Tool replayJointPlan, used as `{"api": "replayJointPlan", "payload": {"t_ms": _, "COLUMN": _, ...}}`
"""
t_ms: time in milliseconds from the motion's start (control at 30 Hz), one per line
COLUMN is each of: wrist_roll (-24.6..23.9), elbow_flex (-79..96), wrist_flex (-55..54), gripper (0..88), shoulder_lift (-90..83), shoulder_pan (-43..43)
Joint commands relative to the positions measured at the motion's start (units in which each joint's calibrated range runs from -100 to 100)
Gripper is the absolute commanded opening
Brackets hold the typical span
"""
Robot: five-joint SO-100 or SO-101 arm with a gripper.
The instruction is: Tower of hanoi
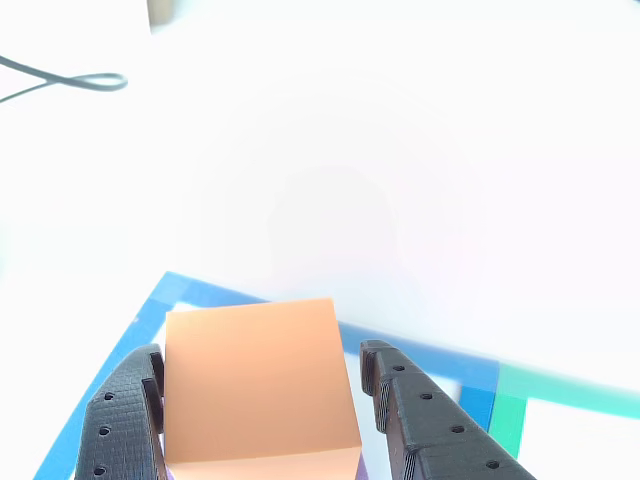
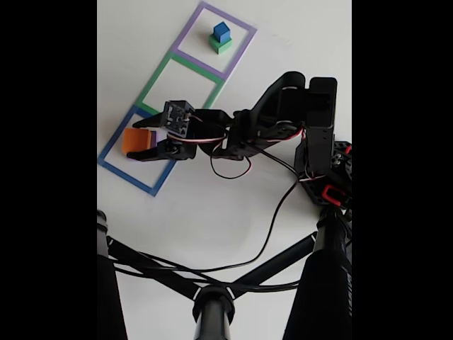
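An orange cube (image 1: 260,385) (image 2: 134,139) sits between the black fingers of my gripper (image 1: 263,352) (image 2: 146,142), inside the blue square outline (image 1: 120,370) (image 2: 113,152). The left finger (image 1: 125,420) lies against the cube's side. A slim gap shows beside the right finger (image 1: 420,420), so the jaws look open. A sliver of pale-purple slab (image 1: 362,470) (image 2: 132,157) peeks out under the cube. Far off, a small blue cube (image 2: 221,30) rests on a green cube (image 2: 221,45) inside the purple square outline (image 2: 187,39).
A green square outline (image 2: 152,85) (image 1: 510,410) lies between the other two. The arm's base (image 2: 325,156) stands at the right with loose cables (image 2: 262,241). Black stand legs (image 2: 212,304) cross the foreground. A thin cable loop (image 1: 90,82) lies on the white table.
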Motion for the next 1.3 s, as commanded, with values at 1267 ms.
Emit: {"api": "replayJointPlan", "payload": {"t_ms": 1267, "wrist_roll": 0.0, "elbow_flex": -44.4, "wrist_flex": 117.24, "gripper": 3.4, "shoulder_lift": -53.86, "shoulder_pan": 12.47}}
